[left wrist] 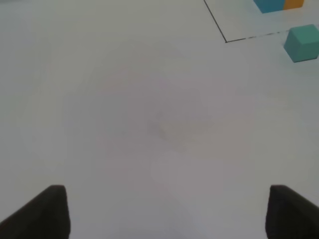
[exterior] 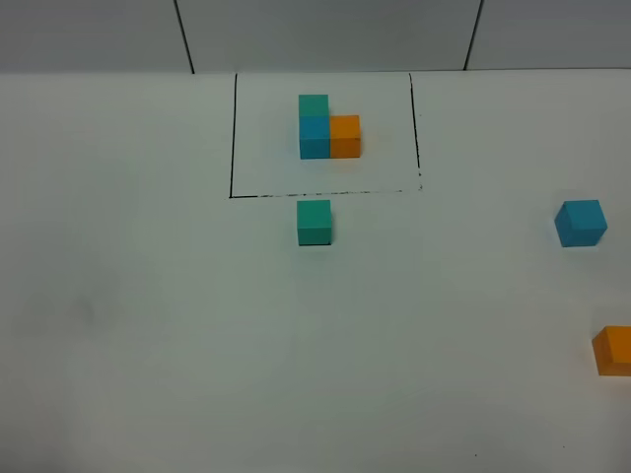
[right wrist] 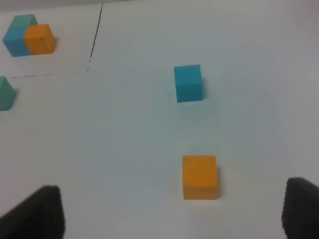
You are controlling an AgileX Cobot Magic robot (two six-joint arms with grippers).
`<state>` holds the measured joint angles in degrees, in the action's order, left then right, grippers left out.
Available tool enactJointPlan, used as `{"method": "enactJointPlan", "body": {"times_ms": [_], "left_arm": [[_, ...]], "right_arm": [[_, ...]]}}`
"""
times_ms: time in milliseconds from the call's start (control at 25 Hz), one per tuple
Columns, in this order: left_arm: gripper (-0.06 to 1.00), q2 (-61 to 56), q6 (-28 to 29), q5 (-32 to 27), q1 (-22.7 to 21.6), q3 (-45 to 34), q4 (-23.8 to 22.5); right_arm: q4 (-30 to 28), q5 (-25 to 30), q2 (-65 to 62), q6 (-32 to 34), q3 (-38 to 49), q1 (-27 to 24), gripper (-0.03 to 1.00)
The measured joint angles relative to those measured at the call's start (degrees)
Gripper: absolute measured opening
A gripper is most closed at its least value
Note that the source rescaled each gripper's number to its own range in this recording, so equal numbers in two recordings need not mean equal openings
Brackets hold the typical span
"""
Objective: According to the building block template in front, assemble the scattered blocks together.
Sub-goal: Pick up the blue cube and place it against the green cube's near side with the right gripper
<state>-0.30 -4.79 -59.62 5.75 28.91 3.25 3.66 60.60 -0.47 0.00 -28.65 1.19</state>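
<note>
The building block template (exterior: pixel 329 128) sits at the far middle of the white surface (exterior: pixel 148 345), inside a thin black drawn rectangle (exterior: pixel 234 138). It forms an L: blue at the corner, teal-green touching it on the far side, orange touching it on the right.

The scattered blocks lie apart from one another. The teal-green cube (exterior: pixel 315 222) rests just outside the rectangle's near line, straight in front of the template. The sky-blue cube (exterior: pixel 580 223) is well off to the right, turned slightly askew. The orange cube (exterior: pixel 614 351) lies nearer the camera, cut by the right edge of the high view.

The left fingers (left wrist: pixel 45 214) are spread wide over bare surface, holding nothing. The right fingers (right wrist: pixel 40 214) are likewise wide apart and empty, with the orange cube closest ahead of them and the sky-blue one beyond it.
</note>
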Motion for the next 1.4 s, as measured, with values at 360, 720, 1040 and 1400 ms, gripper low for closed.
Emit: {"method": "enactJointPlan", "body": {"times_ms": [360,720,1040,1400], "left_arm": [[0.79,0.0,0.0,0.0,-0.16,0.0,-0.08],[0.79,0.0,0.05,0.0,-0.16,0.0,-0.08],[0.79,0.0,0.05,0.0,-0.16,0.0,-0.08],[0.79,0.0,0.23,0.0,-0.16,0.0,-0.08]], "right_arm": [[0.0,0.0,0.0,0.0,0.0,0.0,0.77],[0.0,0.0,0.0,0.0,0.0,0.0,0.77],[0.0,0.0,0.0,0.0,0.0,0.0,0.77],[0.0,0.0,0.0,0.0,0.0,0.0,0.77]]}}
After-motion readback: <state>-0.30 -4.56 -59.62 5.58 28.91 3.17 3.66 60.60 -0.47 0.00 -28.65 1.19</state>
